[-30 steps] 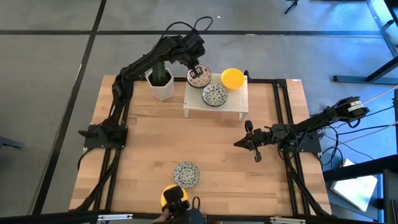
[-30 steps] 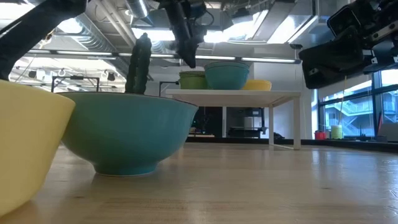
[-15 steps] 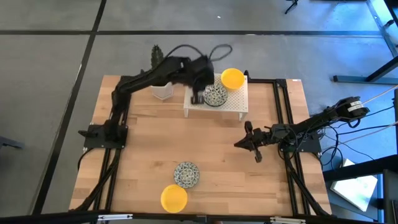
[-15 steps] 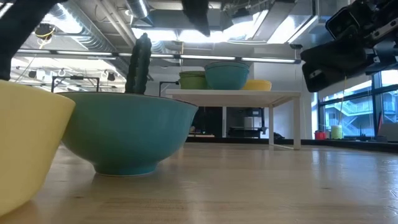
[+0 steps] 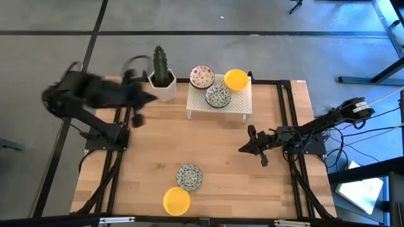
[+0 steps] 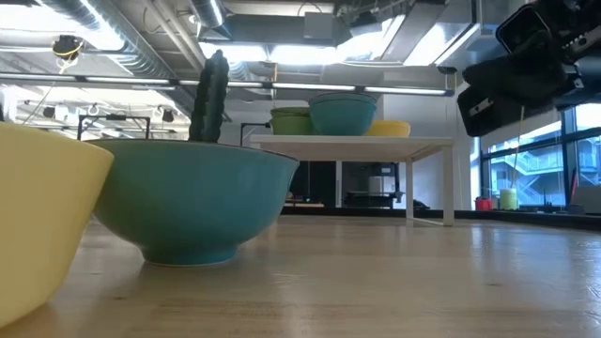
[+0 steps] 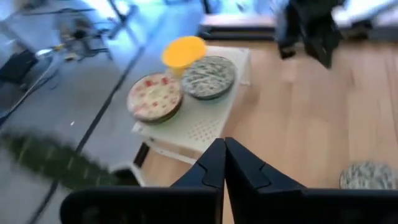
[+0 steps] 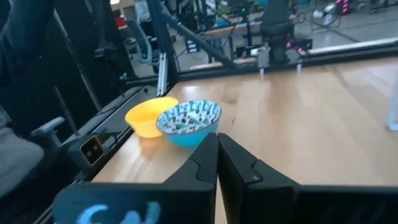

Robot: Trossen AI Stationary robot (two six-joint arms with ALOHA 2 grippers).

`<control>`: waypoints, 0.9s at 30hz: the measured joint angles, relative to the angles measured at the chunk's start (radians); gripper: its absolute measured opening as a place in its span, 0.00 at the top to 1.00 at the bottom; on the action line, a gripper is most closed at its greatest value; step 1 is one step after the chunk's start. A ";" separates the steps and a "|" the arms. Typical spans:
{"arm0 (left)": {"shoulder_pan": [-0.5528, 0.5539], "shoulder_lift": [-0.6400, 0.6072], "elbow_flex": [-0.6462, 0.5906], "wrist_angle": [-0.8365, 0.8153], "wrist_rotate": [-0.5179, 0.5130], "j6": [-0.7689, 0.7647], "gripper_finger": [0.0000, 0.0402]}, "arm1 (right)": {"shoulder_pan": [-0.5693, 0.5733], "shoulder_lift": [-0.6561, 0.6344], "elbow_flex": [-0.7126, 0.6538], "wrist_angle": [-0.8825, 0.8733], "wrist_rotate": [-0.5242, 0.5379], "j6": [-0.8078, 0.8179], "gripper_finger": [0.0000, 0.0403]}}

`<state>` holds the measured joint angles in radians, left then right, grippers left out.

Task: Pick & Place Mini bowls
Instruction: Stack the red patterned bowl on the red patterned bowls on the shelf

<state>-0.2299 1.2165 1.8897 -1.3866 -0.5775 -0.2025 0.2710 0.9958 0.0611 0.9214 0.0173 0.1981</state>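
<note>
Three mini bowls rest on the white rack at the far side: a red-specked one, a blue-green patterned one and a yellow one. Another blue-green bowl and a yellow bowl stand on the wood near the front edge. My left gripper, shut and holding nothing, hangs raised over the table's far left corner, beside the cactus pot. My right gripper waits shut at mid-right, above the table.
The cactus pot stands left of the rack, close to my left arm. Bare wood lies between the rack and the two near bowls. Black frame rails run along both sides of the table.
My left gripper has drawn back from the red-specked bowl on the rack, rising and swinging fast toward the table's left edge. The bowl stays where it was on the rack. My right arm has kept still.
</note>
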 joint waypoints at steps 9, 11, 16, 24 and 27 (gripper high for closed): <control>-0.329 -0.454 -0.922 0.625 -0.285 -0.321 0.99 | -0.024 0.000 0.181 -0.138 0.005 -0.034 0.98; -0.377 -0.466 -1.162 0.973 -0.265 -0.202 0.99 | -0.050 0.000 0.294 -0.299 -0.018 -0.039 0.98; -0.441 -0.429 -1.617 1.928 -0.201 0.103 0.99 | -0.122 0.025 0.609 -0.716 0.087 -0.145 0.98; -0.418 -0.422 -1.843 2.540 -0.219 0.403 0.99 | -0.309 0.127 1.018 -1.082 0.088 -0.258 0.98; -0.408 -0.455 -1.812 2.481 -0.217 0.473 1.00 | -0.411 0.210 1.137 -1.207 -0.005 -0.262 0.99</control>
<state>-0.6376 0.7611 0.0775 1.0947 -0.7940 0.2701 -0.1395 1.2054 1.1986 -0.2854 0.0119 -0.0637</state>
